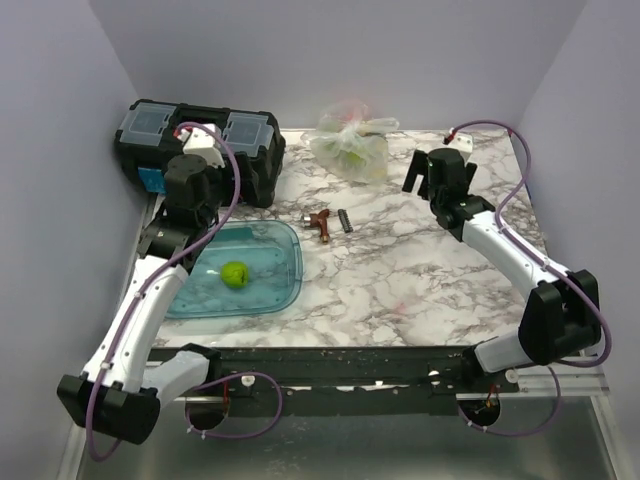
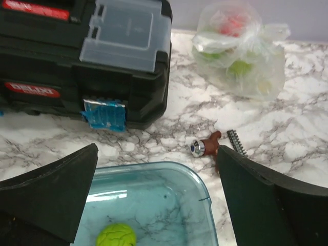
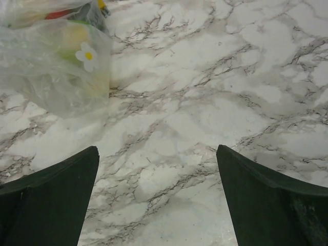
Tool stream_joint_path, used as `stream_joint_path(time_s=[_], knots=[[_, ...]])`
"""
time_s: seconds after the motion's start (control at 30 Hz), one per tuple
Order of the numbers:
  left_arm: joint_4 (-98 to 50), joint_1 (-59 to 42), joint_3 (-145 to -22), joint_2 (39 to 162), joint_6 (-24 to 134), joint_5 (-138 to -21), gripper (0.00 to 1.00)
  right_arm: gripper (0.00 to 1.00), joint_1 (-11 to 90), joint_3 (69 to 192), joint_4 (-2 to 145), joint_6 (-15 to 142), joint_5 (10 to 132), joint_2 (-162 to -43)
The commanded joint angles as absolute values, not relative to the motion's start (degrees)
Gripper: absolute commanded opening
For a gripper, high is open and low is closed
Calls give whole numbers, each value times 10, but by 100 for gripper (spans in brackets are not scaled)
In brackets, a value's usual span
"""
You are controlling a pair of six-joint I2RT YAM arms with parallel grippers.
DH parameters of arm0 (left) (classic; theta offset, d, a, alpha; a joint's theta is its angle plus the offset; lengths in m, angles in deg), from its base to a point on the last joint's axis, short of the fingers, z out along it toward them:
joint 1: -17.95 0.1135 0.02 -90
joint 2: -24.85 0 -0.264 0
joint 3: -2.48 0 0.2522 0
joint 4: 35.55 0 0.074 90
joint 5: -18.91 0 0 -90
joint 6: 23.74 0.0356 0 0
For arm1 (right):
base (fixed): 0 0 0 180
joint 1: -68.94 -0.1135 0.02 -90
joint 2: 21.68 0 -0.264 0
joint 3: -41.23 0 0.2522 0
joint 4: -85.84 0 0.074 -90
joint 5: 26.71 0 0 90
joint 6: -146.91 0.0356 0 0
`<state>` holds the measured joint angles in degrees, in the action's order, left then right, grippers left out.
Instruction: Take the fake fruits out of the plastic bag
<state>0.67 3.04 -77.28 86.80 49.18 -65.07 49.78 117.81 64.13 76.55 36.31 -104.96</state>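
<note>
Right gripper [image 3: 156, 154] jaws wide apart, empty, well above the bare marble table [image 1: 420, 270], just short of the plastic bag [image 3: 51, 66]; left gripper [image 2: 156, 156] likewise spread, holding nothing, over the far rim of the blue tray [image 2: 202, 195]; bag sits at the table's far edge, near the toolbox [image 1: 205, 140], with the fake fruits [image 2: 233, 23] bunched inside; judged: film thin, limp, slippery; fruits light, hard, glossy, apt to roll; pinch a loose fold up top, mouth not made out; right forearm stretched toward the bag, elbow out right; left arm folded at the elbow, wrist tipped down.
</note>
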Motion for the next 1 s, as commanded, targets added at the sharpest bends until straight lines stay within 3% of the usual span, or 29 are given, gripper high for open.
stream_joint_path(time_s=[0.0, 0.33, 0.63, 0.97], knots=[[-58, 30, -770, 801, 532, -632, 99, 100, 490, 1207, 647, 768, 355, -1047], [-97, 30, -726, 739, 539, -634, 99, 100, 489, 1259, 672, 788, 432, -1131], [-142, 31, -690, 708, 507, -652, 99, 100, 488, 1262, 790, 893, 493, -1191], [-158, 31, -682, 683, 486, -707, 99, 100, 486, 1288, 903, 882, 567, -1283]])
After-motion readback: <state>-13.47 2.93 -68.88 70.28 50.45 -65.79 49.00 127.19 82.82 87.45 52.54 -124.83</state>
